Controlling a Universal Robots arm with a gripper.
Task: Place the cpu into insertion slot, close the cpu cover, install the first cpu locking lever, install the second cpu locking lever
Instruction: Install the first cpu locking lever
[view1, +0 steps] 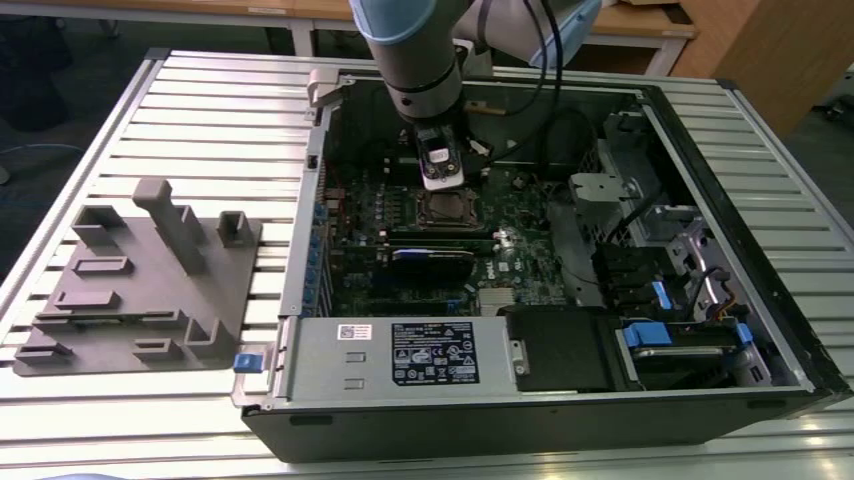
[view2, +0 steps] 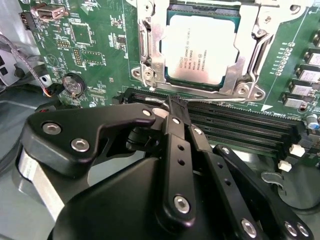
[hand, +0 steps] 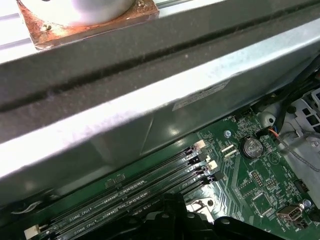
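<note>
The cpu (view2: 202, 50) is seated in the insertion slot (view1: 418, 212), framed by the lowered cpu cover (view2: 248, 55). Just beyond it, toward the far side, the gripper (view2: 176, 107) is held low over the memory slots (view2: 240, 127), its fingers (view2: 176, 132) pressed together with nothing seen between them.

Black memory slots (hand: 150, 184) and a coin-cell battery (hand: 251, 147) sat on the green motherboard (hand: 250, 187) beside the grey case wall (hand: 150, 100).
</note>
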